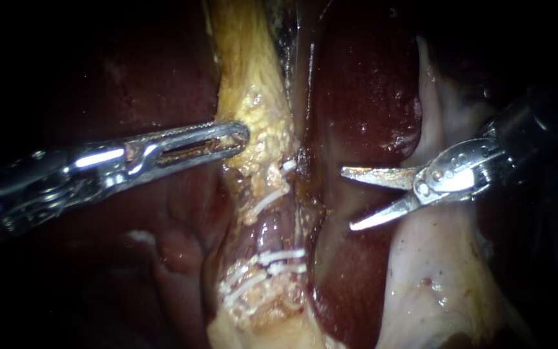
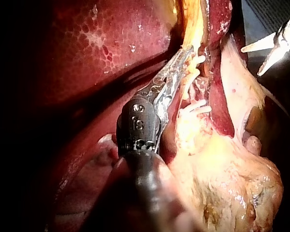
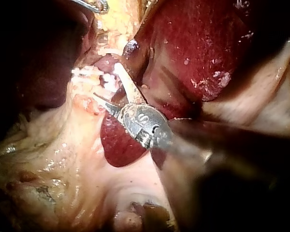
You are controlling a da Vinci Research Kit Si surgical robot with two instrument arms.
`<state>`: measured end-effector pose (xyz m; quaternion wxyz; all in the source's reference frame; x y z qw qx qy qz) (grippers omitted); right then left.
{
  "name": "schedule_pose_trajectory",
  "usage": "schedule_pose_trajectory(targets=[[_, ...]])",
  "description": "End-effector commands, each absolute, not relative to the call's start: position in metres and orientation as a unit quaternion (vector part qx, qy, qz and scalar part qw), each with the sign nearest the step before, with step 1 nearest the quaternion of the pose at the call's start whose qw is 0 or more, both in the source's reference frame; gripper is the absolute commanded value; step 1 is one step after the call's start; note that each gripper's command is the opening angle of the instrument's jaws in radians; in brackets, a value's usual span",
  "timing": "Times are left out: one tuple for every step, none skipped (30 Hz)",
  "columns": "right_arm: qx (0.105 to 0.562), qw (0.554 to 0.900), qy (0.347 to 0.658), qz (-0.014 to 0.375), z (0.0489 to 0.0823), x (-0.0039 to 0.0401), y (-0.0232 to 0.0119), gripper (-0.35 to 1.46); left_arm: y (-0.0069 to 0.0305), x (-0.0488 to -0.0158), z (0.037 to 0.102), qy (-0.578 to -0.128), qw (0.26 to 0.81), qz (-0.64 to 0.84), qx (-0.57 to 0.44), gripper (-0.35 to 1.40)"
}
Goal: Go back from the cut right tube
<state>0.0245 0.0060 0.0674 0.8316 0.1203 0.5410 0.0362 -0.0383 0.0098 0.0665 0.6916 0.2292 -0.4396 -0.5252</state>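
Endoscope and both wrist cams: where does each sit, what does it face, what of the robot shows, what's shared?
Endoscope: close to the tissue, facing the clipped tube and liver; left instrument enters from left, right instrument, blades open, from right.
Left wrist: on the left arm, looking along its own shaft toward the clips; right instrument's open blades beyond.
Right wrist: on the right arm, looking along its shaft at the clips; own open blades mid-view.
Shared: all three show the clips and liver.
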Motion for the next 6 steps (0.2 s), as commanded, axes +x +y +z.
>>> schedule_pose_trajectory(targets=[[0.121,0.832,0.541,0.036,0.0674,0.0245,0.006,1.43,0.0098,-0.0383,0.0665,-0.439,0.692,-0.525,0.229,-0.35],[0.121,0.832,0.541,0.036,0.0674,0.0245,0.006,1.43,0.0098,-0.0383,0.0665,-0.439,0.692,-0.525,0.229,-0.35],[0.121,0.832,0.541,0.036,0.0674,0.0245,0.006,1.43,0.0098,-0.0383,0.0665,-0.439,0.692,-0.525,0.229,-0.35],[0.121,0.832,0.541,0.036,0.0674,0.0245,0.006,1.43,0.0098,-0.0383,0.0665,-0.439,0.692,-0.525,0.229,-0.35],[0.121,0.832,0.541,0.036,0.0674,0.0245,0.006,1.43,0.0098,-0.0383,0.0665,-0.439,0.692,-0.525,0.229,-0.35],[0.121,0.832,0.541,0.036,0.0674,0.0246,0.006,1.43,0.0098,-0.0383,0.0665,-0.439,0.692,-0.525,0.229,-0.35]])
